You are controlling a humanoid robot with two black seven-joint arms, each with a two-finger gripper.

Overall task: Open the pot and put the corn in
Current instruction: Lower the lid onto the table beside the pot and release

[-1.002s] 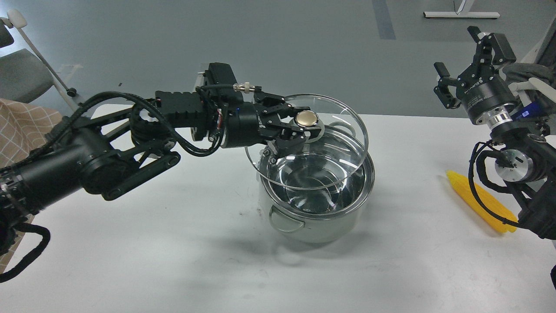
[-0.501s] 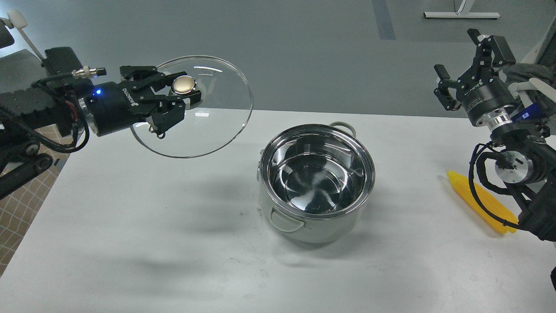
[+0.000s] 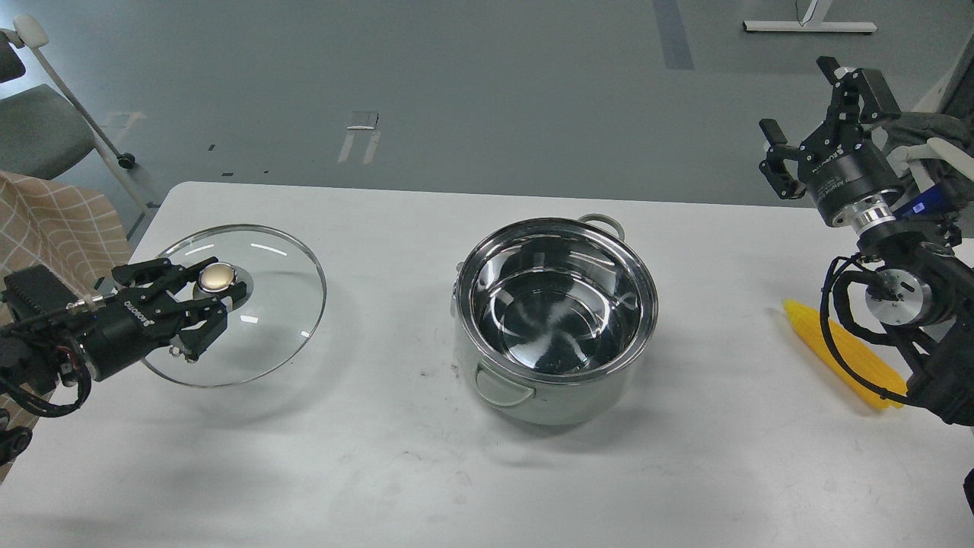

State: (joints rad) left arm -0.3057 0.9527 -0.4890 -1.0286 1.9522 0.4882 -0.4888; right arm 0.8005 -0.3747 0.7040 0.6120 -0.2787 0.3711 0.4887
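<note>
The pot [image 3: 559, 365] stands open and empty in the middle of the white table [image 3: 396, 472], two pale grey loop handles showing. The glass lid [image 3: 270, 304] with a gold knob [image 3: 217, 277] is at the table's left side, low over or on the surface. My left gripper [image 3: 211, 293] is shut on the knob. The yellow corn [image 3: 833, 346] lies on the table at the right, partly hidden behind my right arm. My right gripper [image 3: 799, 125] is open and empty, raised above the table's far right edge, well above the corn.
A grey chair [image 3: 38, 129] and a beige checked cloth [image 3: 53, 228] stand off the table's left edge. A desk foot [image 3: 806, 27] lies on the floor at the far back. My right arm's cables [image 3: 845, 335] hang over the corn.
My left gripper has carried the lid off the pot, to the left and down to the table's left side. The pot now stands uncovered. The right arm has barely moved.
</note>
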